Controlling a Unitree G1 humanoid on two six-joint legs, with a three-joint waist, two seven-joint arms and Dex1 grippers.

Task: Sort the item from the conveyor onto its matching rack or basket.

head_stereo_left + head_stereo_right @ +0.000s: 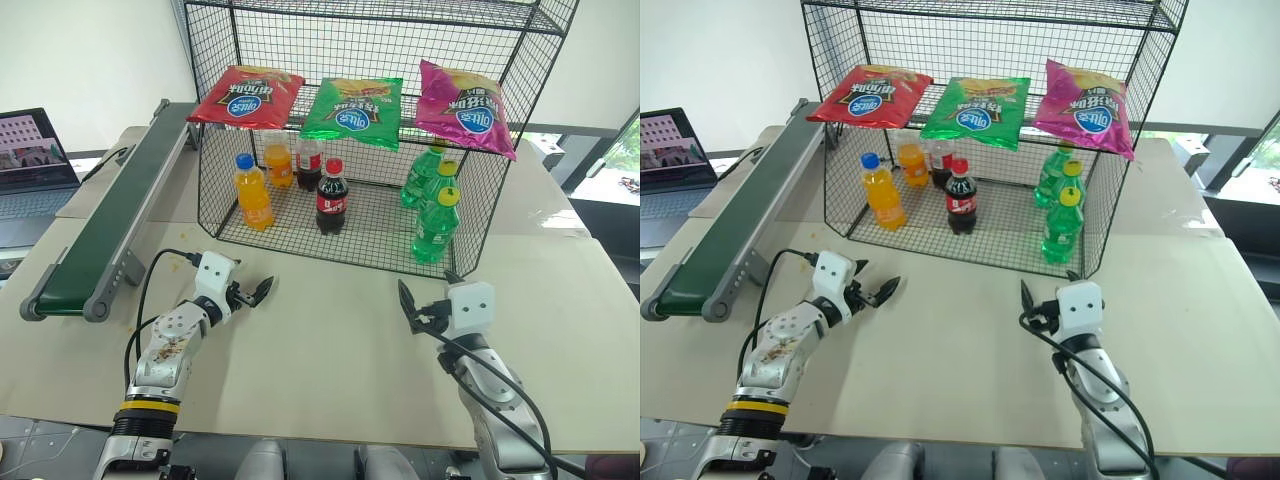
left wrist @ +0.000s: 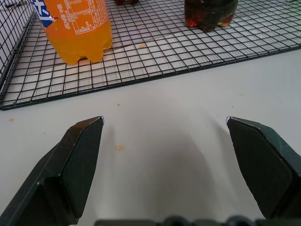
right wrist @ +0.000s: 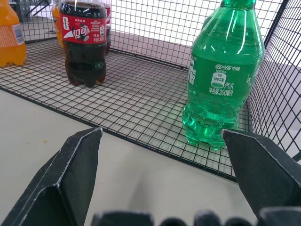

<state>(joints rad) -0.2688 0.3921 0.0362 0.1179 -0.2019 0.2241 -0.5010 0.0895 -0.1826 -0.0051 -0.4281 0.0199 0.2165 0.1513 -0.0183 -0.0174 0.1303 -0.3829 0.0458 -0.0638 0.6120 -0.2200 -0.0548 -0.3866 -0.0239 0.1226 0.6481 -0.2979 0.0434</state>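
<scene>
The red chip bag lies on the left end of the middle tier of the black wire rack, beside a green bag and a pink bag. Along the table's left side runs the conveyor, its dark green belt bare. My left gripper hovers low over the table in front of the rack's left corner, open and holding nothing; the left wrist view shows its fingers wide apart. My right gripper is open too, just short of the rack's right front edge, facing a green bottle.
On the rack's bottom tier stand an orange bottle, a cola bottle and green bottles. A laptop sits at far left beyond the conveyor. Bare tabletop stretches between my two arms.
</scene>
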